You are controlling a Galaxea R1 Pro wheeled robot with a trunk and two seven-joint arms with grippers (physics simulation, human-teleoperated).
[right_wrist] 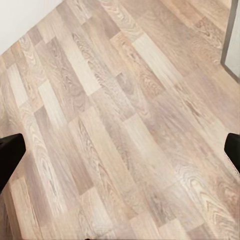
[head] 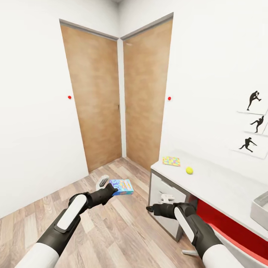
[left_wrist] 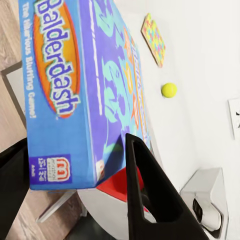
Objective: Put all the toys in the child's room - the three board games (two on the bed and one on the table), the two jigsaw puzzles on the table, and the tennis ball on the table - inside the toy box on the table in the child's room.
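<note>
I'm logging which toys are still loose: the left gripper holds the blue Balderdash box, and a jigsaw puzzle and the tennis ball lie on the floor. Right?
Not quite. The left gripper does hold the blue Balderdash box, but the head view shows the jigsaw puzzle and the tennis ball lying on the table, not the floor.

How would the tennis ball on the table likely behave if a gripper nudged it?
The tennis ball is round and sits on the flat table, so it would probably roll. No rim shows at the near edge, so it may drop off. It looks small, likely light.

Wood-plank floor (right_wrist: 120,130) between the right gripper's (right_wrist: 120,150) spread fingertips.
</note>
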